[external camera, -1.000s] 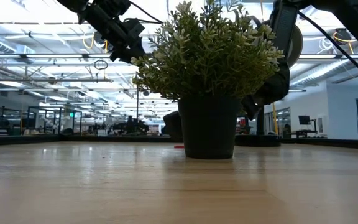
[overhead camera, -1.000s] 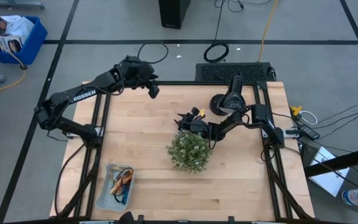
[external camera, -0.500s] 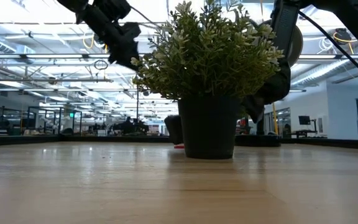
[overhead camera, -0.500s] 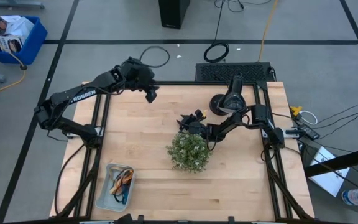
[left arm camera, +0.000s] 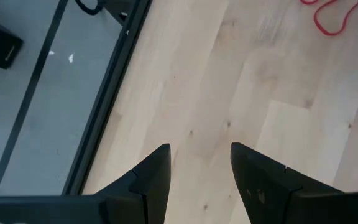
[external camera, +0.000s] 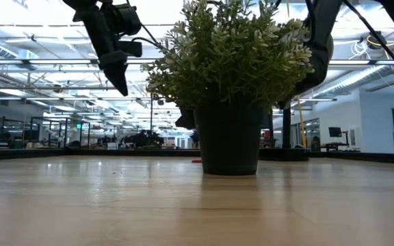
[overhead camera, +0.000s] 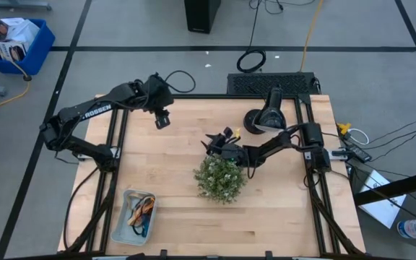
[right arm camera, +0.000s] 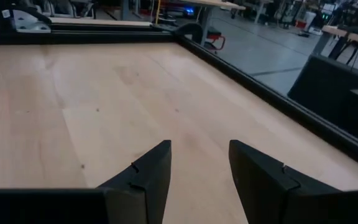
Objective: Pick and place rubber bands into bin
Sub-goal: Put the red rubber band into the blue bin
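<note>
Left gripper (overhead camera: 162,120), jaws apart and empty, hangs above bare wood near the table's far-left edge, while the right gripper (overhead camera: 213,144), likewise spread and holding nothing, sits low just behind the plant (overhead camera: 221,175) at mid-table. Several rubber bands (overhead camera: 142,211) already lie in the bin (overhead camera: 123,226) at the near-left corner, and at least one red band (left arm camera: 330,17) remains loose on the wood, so the task appears only partly done. Open board lies between the left gripper and the bin; the plant crowds the right arm, and the dark frame rail (left arm camera: 104,102) runs close beside the left fingers.
</note>
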{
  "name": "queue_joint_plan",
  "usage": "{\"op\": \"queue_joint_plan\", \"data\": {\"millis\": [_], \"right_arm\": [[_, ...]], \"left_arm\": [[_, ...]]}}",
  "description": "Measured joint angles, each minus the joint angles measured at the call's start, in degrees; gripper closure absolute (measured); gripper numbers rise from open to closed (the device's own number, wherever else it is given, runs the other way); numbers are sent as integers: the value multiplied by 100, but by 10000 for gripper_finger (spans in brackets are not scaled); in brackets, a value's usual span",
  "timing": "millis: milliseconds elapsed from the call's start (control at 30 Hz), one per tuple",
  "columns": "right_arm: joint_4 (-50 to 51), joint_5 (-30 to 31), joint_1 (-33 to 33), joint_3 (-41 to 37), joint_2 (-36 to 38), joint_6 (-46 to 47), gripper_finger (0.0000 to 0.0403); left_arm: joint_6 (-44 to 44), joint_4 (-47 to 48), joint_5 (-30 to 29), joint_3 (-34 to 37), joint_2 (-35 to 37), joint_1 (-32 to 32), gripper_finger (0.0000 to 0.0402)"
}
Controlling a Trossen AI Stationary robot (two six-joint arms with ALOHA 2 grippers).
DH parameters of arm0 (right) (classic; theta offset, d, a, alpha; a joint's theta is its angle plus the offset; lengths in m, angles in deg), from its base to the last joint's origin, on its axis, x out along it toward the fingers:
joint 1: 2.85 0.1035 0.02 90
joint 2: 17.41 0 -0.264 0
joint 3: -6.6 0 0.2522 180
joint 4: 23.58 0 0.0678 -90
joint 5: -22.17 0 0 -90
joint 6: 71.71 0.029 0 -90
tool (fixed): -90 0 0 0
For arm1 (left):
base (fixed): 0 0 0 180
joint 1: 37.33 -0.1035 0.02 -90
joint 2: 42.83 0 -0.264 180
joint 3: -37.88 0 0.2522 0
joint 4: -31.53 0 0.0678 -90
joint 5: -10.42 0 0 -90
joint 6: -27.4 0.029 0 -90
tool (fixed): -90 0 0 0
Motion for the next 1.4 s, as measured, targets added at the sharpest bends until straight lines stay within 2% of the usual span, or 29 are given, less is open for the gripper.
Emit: {"op": "queue_joint_plan", "data": {"millis": [333,533,633,933,1100,1400], "right_arm": [[-32,7,19,2,204,-127,248],[357,178,19,2,204,-209,246],[617,337,17,2,204,-281,237],[1032,310,19,2,198,-97,194],[1044,291,161,2,198,290,190],[1005,293,284,2,198,-41,186]], "left_arm": [[-223,-14,-2,0,0,4,227],[-160,-32,142,0,0,34,227],[-172,-33,224,0,0,37,227],[-411,-39,515,0,0,39,227],[-413,-63,516,0,0,37,227],[-415,-143,516,0,0,85,227]]}}
